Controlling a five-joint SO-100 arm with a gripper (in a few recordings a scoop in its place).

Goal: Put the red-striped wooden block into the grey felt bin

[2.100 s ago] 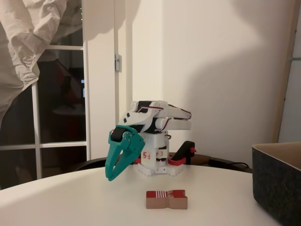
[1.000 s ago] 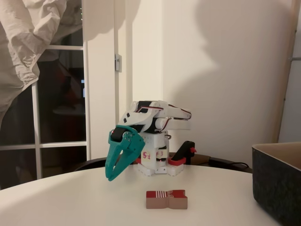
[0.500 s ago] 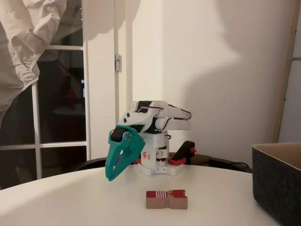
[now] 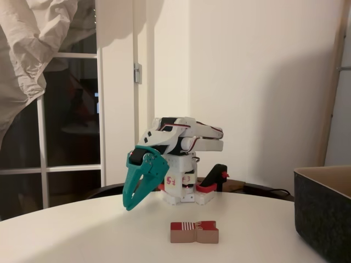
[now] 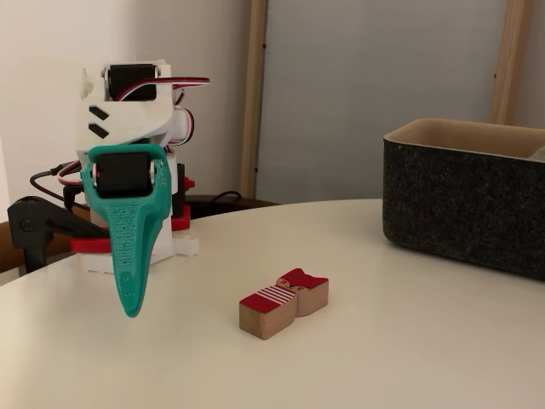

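In both fixed views the folded white arm sits at the back of the round white tabletop, its base carrying red trim. Its teal gripper hangs off the left side of the arm in a fixed view, pointing down and slightly left, the tips above the tabletop and not touching it. There the two fingers look drawn together into one tapering point, holding nothing. In another fixed view the gripper faces the camera edge-on as a single narrow teal blade below its black servo, so the closure cannot be judged from that side.

To the right of the gripper tips and nearer the camera, the red-striped wooden block lies flat on the tabletop, well apart from the gripper. Its red top shows white stripes at the left end, and the light-brown side has a notch in the middle. In another fixed view the red-striped wooden block lies at an angle, striped end nearer the camera.

Further right, the grey felt bin stands upright at the picture's edge, apart from the block. Another fixed view shows the grey felt bin with dark walls and a tan inner rim.
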